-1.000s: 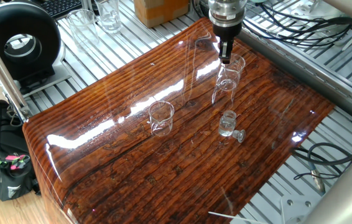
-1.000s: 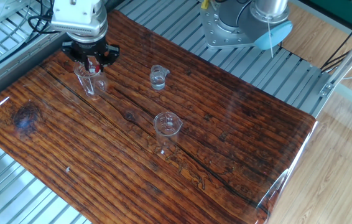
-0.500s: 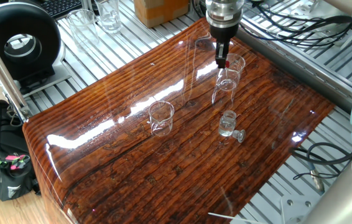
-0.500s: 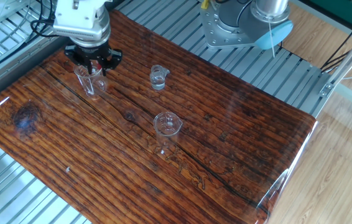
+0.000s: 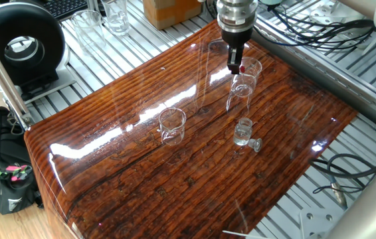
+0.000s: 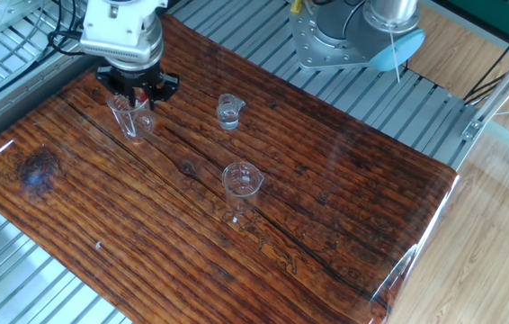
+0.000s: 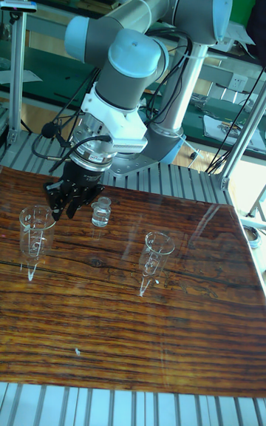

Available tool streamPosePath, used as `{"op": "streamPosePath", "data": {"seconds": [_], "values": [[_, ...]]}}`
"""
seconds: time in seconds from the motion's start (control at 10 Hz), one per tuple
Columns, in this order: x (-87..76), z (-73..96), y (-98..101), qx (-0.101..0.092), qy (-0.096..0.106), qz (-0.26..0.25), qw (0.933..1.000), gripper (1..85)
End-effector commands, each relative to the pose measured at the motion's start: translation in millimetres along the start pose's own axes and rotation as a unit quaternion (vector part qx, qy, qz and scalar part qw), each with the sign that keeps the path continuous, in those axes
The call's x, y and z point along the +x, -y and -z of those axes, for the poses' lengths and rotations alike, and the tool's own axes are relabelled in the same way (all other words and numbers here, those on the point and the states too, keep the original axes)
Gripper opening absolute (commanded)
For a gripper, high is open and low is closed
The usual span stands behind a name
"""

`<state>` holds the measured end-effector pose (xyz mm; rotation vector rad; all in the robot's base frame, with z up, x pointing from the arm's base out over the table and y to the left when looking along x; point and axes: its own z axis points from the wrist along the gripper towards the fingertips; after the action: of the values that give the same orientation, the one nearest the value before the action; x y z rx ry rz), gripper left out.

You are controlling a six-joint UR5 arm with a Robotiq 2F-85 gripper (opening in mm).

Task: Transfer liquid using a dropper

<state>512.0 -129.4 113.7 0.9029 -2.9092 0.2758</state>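
My gripper (image 5: 234, 65) hangs over the tall clear glass vessel (image 5: 241, 87) at the far side of the wooden table, shut on the dropper. The dropper's red bulb (image 5: 241, 68) shows between the fingers, and its clear tube is too faint to trace into the vessel. The other fixed view shows the same gripper (image 6: 137, 92) and red bulb (image 6: 143, 90) just above the vessel (image 6: 127, 115). The tall fixed view has the gripper (image 7: 66, 204) up and to the right of the vessel (image 7: 33, 232). I can make out clear liquid in the small clear bottle.
A small clear bottle (image 5: 243, 131) stands nearer the front with its stopper (image 5: 256, 145) lying beside it. A small beaker-like glass (image 5: 172, 126) stands mid-table. Cables and metal rails run along the far table edge (image 5: 321, 73). The robot base (image 6: 344, 36) sits beyond the table.
My gripper has drifted slightly left, keeping the red bulb at about the same height above the vessel's rim. The glasses have not moved.
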Motion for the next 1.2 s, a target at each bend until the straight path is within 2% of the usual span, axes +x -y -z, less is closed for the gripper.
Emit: {"op": "streamPosePath", "data": {"seconds": [0.0, 0.5, 0.6, 0.8, 1.1], "values": [[8.8, -2.5, 0.8, 0.002, -0.004, -0.007, 1.0, 35.0], [15.8, 0.9, -4.8, -0.006, -0.005, -0.012, 0.9999, 33.7], [12.7, 2.9, -1.0, 0.007, 0.001, -0.013, 0.9999, 33.7], [13.2, 5.4, 0.6, 0.027, 0.0, -0.018, 0.9995, 33.7], [6.0, 4.9, -4.1, 0.032, 0.011, -0.023, 0.9992, 33.7]]}}
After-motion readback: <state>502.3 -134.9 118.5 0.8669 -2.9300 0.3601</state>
